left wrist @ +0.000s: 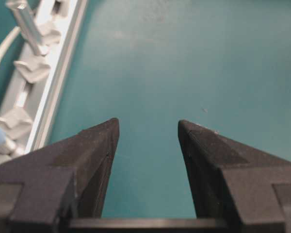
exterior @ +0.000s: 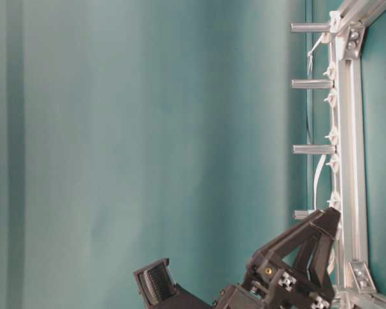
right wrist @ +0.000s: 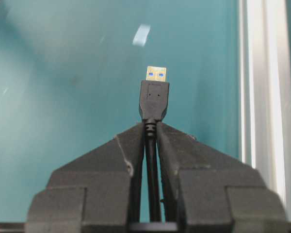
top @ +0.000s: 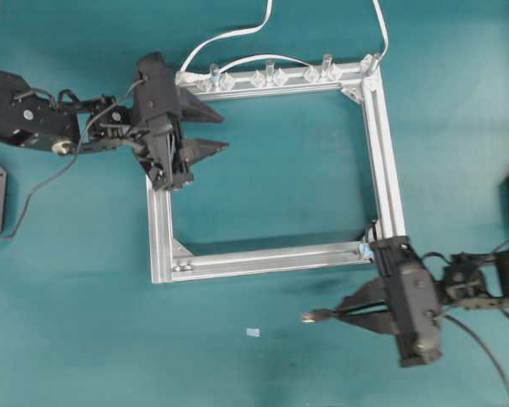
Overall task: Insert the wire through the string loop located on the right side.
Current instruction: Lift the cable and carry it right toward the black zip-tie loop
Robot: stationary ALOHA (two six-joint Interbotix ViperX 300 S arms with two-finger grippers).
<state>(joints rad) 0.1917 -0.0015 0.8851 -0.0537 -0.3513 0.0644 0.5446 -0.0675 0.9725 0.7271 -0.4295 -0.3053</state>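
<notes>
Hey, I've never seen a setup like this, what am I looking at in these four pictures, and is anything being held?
Two robot arms work over a teal table. One picture looks down from above, one sits at table level, and two come from cameras on the wrists. A square metal frame lies on the table, with white cables at its far side. The left gripper is open and empty. The right gripper is shut on the wire, a black cable whose USB plug pokes out past the fingertips.
</notes>
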